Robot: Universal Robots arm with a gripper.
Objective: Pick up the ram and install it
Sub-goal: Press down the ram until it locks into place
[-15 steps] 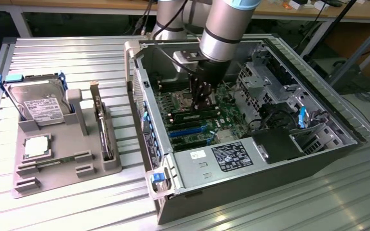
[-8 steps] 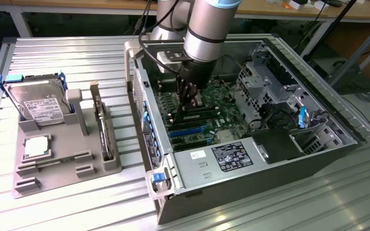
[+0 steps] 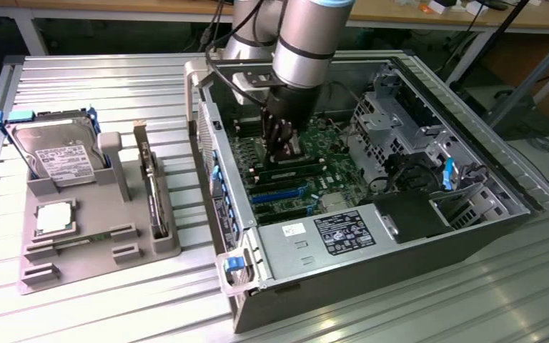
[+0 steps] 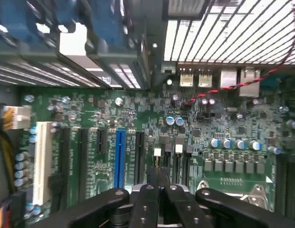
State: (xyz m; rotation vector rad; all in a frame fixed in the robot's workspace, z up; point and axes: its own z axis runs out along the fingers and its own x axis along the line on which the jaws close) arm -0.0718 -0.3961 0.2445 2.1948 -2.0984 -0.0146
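Ribbed metal bench lay under everything, and on it stood the open computer case that my arm reached down into. My hand was low inside the case, just above the green motherboard, with its fingers pressed together and no gap between them. I could see nothing pinched between them in the wrist view, where the hand hung over the dark memory slots beside two small white latches.

The ram lay directly beneath my fingertips, a long narrow stick lying along the slots on the motherboard (whether my fingertips touched it I could not tell). A blue slot and a white slot ran side by side on the board, off to one side of my fingers.

Well away from the hand, outside the case towards the exterior view's left, a grey holder tray sat on the bench. It carried a hard drive propped upright, a square silver processor chip lying flat, and an expansion card standing on edge.
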